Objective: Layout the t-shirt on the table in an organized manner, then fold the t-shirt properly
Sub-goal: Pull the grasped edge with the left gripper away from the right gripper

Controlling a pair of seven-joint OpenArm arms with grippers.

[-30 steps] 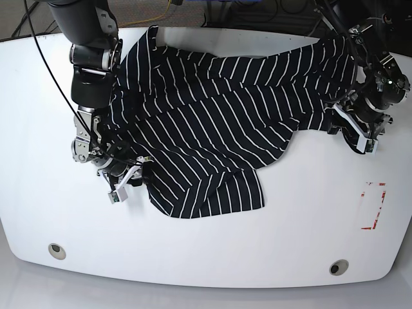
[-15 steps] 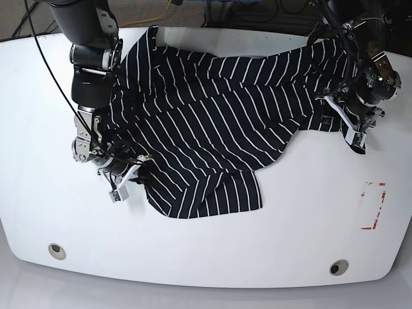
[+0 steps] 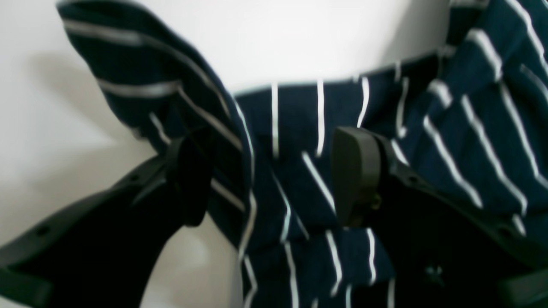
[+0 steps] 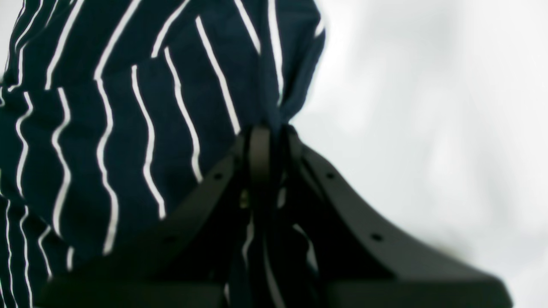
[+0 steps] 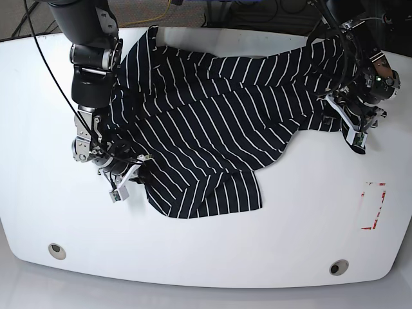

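The black white-striped t-shirt (image 5: 212, 122) lies crumpled and slanted across the white table (image 5: 206, 257), its hem corner pointing toward the front. My right gripper (image 5: 125, 182) sits at the shirt's left edge. In the right wrist view this gripper (image 4: 267, 158) is shut, with a fold of the t-shirt (image 4: 107, 107) pinched between its jaws. My left gripper (image 5: 347, 125) is at the shirt's right end. In the left wrist view it (image 3: 274, 177) stands open, and a raised fold of the t-shirt (image 3: 299, 128) lies between its fingers (image 3: 355, 175).
Two round grommets (image 5: 56, 250) (image 5: 338, 267) sit near the table's front edge. A red-marked rectangle (image 5: 373, 206) is at the front right. Cables run along the back edge and down the left arm.
My right gripper has closed on the shirt's left edge. My left gripper has shifted only slightly at the shirt's right end, still open.
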